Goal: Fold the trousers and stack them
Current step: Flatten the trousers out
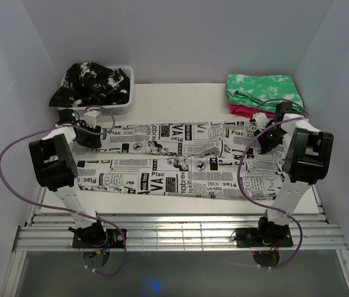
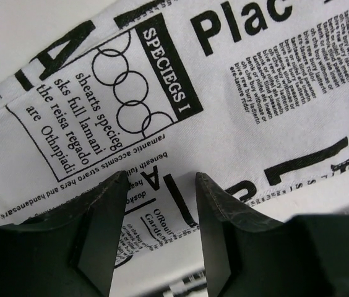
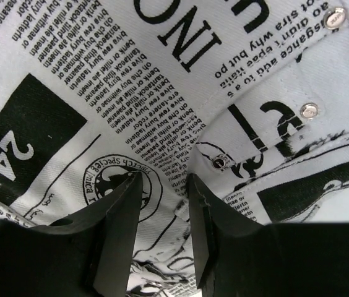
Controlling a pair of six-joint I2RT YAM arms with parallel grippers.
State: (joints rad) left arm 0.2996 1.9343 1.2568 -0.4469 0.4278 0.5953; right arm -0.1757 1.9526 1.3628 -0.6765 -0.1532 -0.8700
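**Q:** Where are the trousers?
**A:** The trousers [image 1: 174,164] lie spread flat across mid-frame on the bench [image 1: 180,99]. The legs lie side by side and the snap-button end is at the right.

**Q:** Gripper condition, left to right?
**A:** The left gripper [image 1: 94,133] is mid-left at the leg ends, jaws parted. Printed cloth shows between its fingers [image 2: 103,216]. The right gripper [image 1: 264,139] is mid-right, jaws parted, with its tips near the snaps [image 3: 309,111].

**Q:** Other items?
**A:** A basket [image 1: 128,93] holding a black-and-white garment [image 1: 91,83] is at upper left. A folded green cloth [image 1: 261,90] is at upper right.

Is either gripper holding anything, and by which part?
No, neither. Left gripper straddles the trousers at a leg's far edge, right gripper beside the waist snaps; cloth between both, not clamped.
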